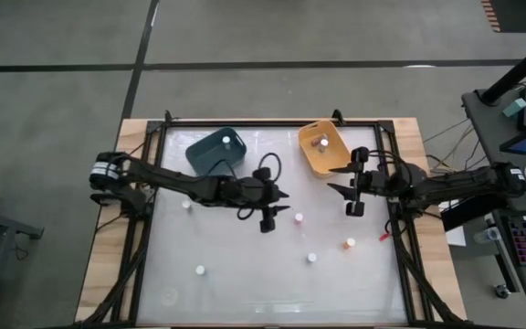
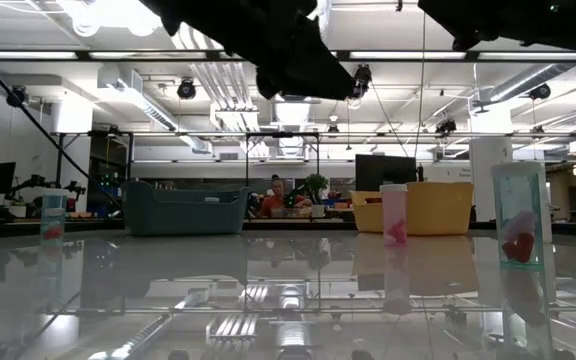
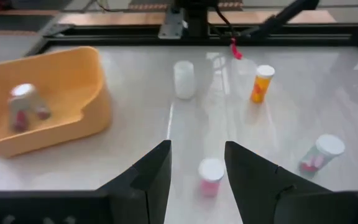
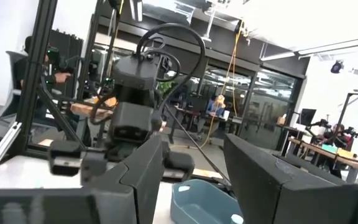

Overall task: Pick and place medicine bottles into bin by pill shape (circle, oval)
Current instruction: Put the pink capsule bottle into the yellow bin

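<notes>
Stage: approach to a pick; no bottle was held by either arm, and the yellow tub already held two bottles, the teal tub one.
Left gripper (image 3: 197,171): hung above mid-table with fingers spread apart and empty, a pink-filled bottle (image 3: 211,176) standing on the table in line with the gap between them.
Right gripper (image 1: 340,189): waited just beside the yellow tub (image 1: 339,161), fingers parted, grasping nothing.
Tubs: the yellow tub held a white-capped bottle (image 1: 323,142) and one more; the teal tub (image 1: 210,160) held another (image 1: 226,142).
Loose bottles: an orange one (image 3: 261,83), a white one (image 3: 184,79) and others stood well apart on the white table (image 1: 245,274).
Next move, as judged: descent of the left gripper over the pink-filled bottle, then closure on its body below the cap.
</notes>
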